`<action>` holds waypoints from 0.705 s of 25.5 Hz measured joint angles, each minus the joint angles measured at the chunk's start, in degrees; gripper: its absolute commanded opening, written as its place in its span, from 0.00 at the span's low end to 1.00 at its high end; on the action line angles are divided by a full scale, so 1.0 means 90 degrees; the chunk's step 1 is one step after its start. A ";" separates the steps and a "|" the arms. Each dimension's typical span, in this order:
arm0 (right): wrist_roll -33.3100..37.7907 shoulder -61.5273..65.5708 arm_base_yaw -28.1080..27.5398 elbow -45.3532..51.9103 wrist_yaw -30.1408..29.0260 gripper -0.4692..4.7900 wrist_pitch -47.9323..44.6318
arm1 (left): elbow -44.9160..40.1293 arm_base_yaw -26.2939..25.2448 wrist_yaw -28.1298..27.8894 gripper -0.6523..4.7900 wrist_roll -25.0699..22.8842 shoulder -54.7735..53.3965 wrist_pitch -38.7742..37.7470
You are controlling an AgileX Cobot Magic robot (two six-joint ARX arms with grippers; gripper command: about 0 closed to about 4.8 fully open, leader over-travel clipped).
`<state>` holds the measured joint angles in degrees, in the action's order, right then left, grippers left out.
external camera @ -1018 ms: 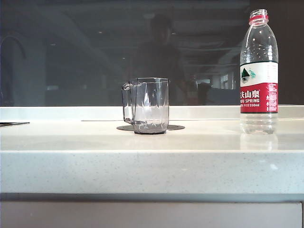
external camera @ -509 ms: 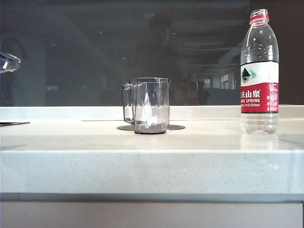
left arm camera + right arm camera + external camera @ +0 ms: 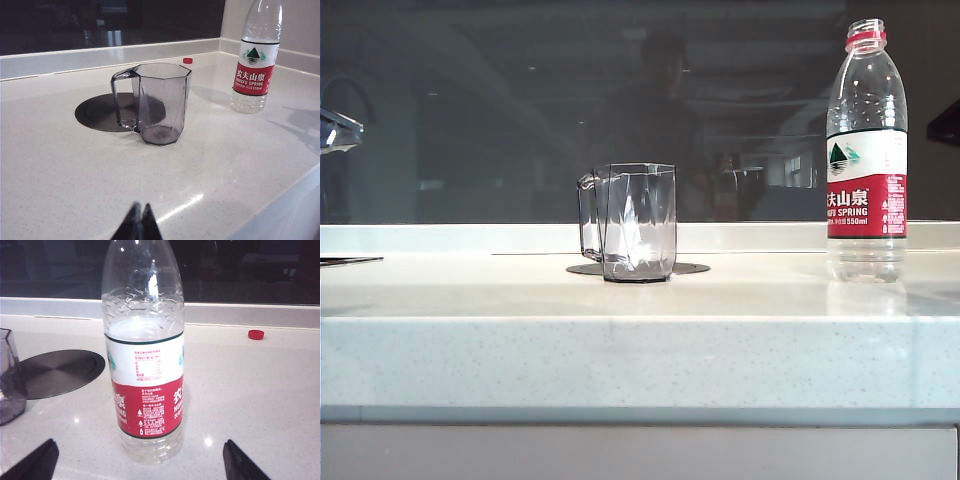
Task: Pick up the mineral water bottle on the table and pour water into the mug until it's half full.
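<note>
The mineral water bottle [image 3: 866, 150] stands uncapped and upright at the right of the table [image 3: 640, 350]. The clear faceted mug [image 3: 635, 222] stands mid-table just in front of a dark round disc and looks empty. In the right wrist view the bottle [image 3: 145, 355] rises close ahead, between the two spread fingers of my right gripper [image 3: 139, 444], which is open and not touching it. My left gripper [image 3: 140, 220] is shut and empty, hovering over the table well short of the mug [image 3: 157, 102]. I cannot read the water level in the bottle.
A small red cap [image 3: 256, 334] lies on the table behind the bottle, near the back ledge. The dark disc [image 3: 100, 112] is flush with the table behind the mug. Parts of the arms show at the left edge [image 3: 335, 130] and right edge [image 3: 945, 122].
A piece of the left arm has come in at the left edge, then a dark piece of the right arm at the right edge. Bottle and mug have not moved.
</note>
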<state>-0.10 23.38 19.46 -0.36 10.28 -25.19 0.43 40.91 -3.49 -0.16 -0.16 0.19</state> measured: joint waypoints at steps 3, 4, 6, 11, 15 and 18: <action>-0.0007 0.0894 -0.0032 -0.0005 -0.0109 1.00 -0.0896 | 0.0000 0.0000 -0.0002 0.11 0.0000 -0.0002 0.0000; -0.0012 0.1217 -0.0032 -0.0005 -0.0141 1.00 -0.1207 | 0.0000 0.0000 0.0000 0.11 0.0000 -0.0002 0.0000; -0.0022 0.1923 -0.0032 -0.0002 -0.0143 1.00 -0.1872 | 0.0000 0.0000 0.0000 0.11 0.0000 -0.0002 0.0000; -0.0024 0.4359 -0.0034 -0.0250 -0.0143 1.00 -0.4221 | 0.0000 0.0000 0.0002 0.11 0.0000 -0.0002 0.0000; -0.0024 0.5520 -0.0034 -0.0588 -0.0146 1.00 -0.5010 | 0.0000 0.0000 0.0002 0.11 0.0000 -0.0005 -0.0002; -0.0032 0.6858 -0.0034 -0.1112 -0.0019 1.00 -0.5931 | 0.0000 0.0000 0.0000 0.11 0.0000 -0.0005 -0.0002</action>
<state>-0.38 85.10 19.16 -10.37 10.11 -78.56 0.43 40.91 -3.49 -0.16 -0.21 0.16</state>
